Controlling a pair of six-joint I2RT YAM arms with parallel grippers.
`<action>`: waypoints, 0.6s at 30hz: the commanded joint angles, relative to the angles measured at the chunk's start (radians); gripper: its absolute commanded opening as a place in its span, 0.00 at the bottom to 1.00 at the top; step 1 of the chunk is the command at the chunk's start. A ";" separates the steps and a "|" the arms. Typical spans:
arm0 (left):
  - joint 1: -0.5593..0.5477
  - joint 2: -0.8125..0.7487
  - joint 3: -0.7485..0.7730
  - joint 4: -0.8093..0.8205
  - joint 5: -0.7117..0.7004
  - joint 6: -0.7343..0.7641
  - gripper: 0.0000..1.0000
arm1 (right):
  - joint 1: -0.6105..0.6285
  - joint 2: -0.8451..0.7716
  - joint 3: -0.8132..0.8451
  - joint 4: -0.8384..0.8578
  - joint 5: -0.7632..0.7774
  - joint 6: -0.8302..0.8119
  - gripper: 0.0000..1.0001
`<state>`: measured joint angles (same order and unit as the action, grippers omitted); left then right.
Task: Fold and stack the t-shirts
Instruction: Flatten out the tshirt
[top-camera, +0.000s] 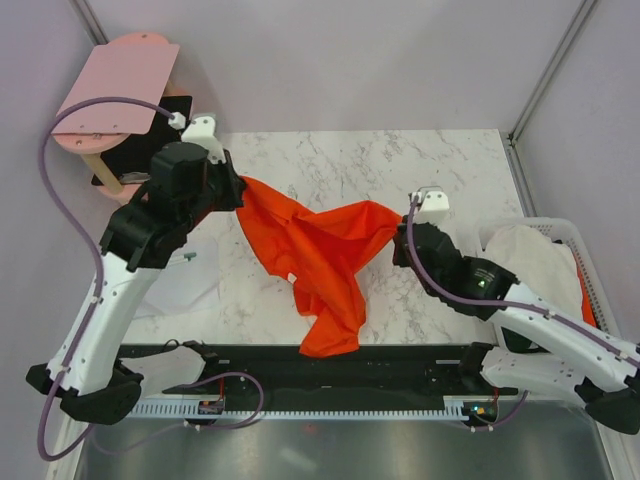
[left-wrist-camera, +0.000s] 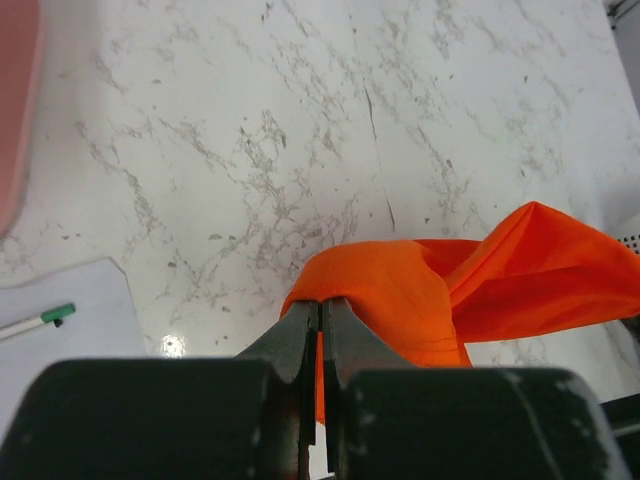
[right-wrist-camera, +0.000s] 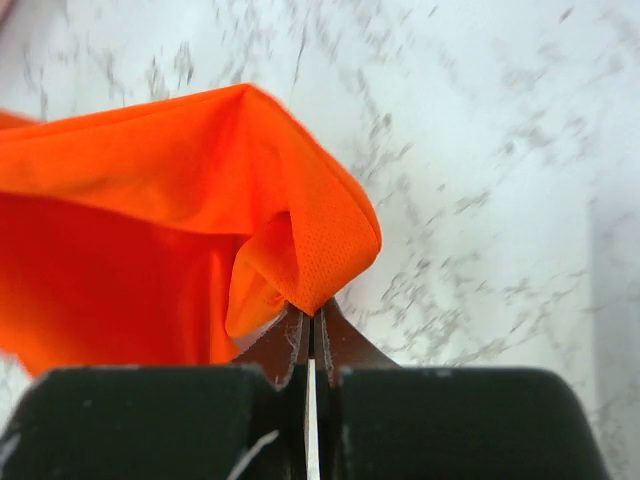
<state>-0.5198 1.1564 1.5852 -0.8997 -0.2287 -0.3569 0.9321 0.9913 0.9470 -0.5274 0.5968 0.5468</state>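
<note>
A bright orange-red t-shirt (top-camera: 320, 255) hangs bunched between both arms over the marble table (top-camera: 330, 160), its lower folds trailing toward the front edge. My left gripper (top-camera: 238, 190) is shut on its left end; in the left wrist view the jaws (left-wrist-camera: 320, 305) pinch a fold of the orange fabric (left-wrist-camera: 400, 290). At the shirt's right corner my right gripper (top-camera: 400, 222) is shut on the cloth, and the right wrist view shows the tips (right-wrist-camera: 312, 318) clamping a mesh-textured fold (right-wrist-camera: 300, 230). A white t-shirt (top-camera: 535, 262) lies in the basket at right.
A white slatted basket (top-camera: 592, 262) stands at the right edge with a strip of orange beside the white cloth. Pink boards (top-camera: 115, 90) and a black panel (top-camera: 160, 130) sit at the back left. White paper (top-camera: 185, 285) and a green-capped pen (left-wrist-camera: 40, 320) lie near the left arm.
</note>
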 joint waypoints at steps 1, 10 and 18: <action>-0.005 -0.084 0.137 -0.051 -0.087 0.073 0.02 | 0.004 -0.066 0.133 -0.121 0.242 -0.125 0.00; -0.005 -0.075 0.444 -0.179 -0.132 0.139 0.02 | 0.004 -0.158 0.300 -0.178 0.340 -0.257 0.00; -0.005 -0.109 0.627 -0.261 -0.005 0.145 0.02 | 0.004 -0.272 0.432 -0.227 0.198 -0.369 0.00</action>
<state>-0.5232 1.0668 2.1311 -1.1076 -0.3115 -0.2588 0.9321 0.7818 1.2903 -0.7166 0.8619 0.2630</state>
